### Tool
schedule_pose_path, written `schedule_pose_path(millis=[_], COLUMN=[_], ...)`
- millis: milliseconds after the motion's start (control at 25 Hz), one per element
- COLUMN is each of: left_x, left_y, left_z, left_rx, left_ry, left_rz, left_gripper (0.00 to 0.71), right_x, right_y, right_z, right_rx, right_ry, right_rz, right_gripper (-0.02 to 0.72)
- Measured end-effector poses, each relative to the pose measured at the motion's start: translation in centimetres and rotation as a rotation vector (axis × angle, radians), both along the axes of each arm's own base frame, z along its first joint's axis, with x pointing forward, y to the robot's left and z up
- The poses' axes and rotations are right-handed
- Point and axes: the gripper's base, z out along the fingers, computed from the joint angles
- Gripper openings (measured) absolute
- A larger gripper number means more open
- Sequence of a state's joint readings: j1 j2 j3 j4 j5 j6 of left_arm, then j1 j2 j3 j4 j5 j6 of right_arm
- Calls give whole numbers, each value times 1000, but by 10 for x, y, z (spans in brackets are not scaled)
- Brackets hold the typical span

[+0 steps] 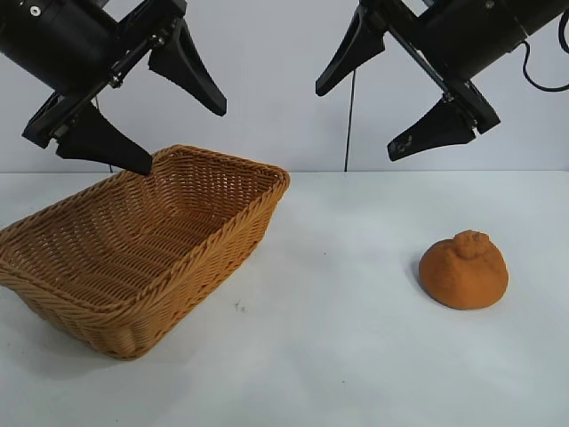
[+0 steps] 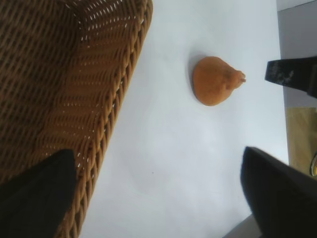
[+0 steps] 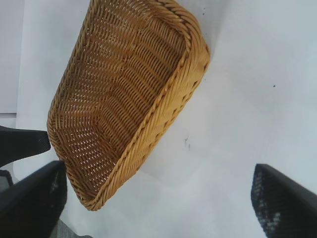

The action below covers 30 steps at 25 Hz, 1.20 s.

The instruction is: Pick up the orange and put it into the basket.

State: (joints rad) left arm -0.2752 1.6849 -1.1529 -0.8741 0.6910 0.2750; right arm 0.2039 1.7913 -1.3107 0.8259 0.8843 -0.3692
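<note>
Left tool (image 1: 182, 140) raised at upper left, tilted down toward the middle, fingers spread wide, nothing held, right tool (image 1: 357, 124) raised at upper right, angled down and inward, fingers equally wide apart, nothing held

Orange (image 1: 463, 271): dull orange, matte, finely pitted skin; knob at top same hue, slightly darker in creases.
Basket (image 1: 222, 240): tan-brown wicker, tight horizontal weave on walls, closely woven floor, braided rim in lighter golden tone.
Counter (image 1: 356, 356): plain white, few tiny dark specks.
Left gripper (image 1: 169, 124): matte black fingers.
Right gripper (image 1: 373, 111): matte black fingers, dotted grip texture on inner face.
Back wall (image 1: 284, 89): pale grey-white, unpatterned.
</note>
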Motion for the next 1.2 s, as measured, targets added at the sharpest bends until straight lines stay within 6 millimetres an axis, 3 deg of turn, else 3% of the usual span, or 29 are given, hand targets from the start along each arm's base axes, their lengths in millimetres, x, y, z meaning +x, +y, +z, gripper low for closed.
schedule_pose_path(millis=[1040, 1200], left_x=[2, 2], left_y=[1, 17], left_z=[0, 7], left_rx=[3, 11], left_ry=[-17, -16], left_rz=[18, 34], left_gripper=[640, 640], right_x=[0, 0], right_y=[0, 0], right_z=[0, 0], right_rx=[-1, -2], right_ry=[0, 0], right_rz=[0, 0], right_gripper=[694, 694])
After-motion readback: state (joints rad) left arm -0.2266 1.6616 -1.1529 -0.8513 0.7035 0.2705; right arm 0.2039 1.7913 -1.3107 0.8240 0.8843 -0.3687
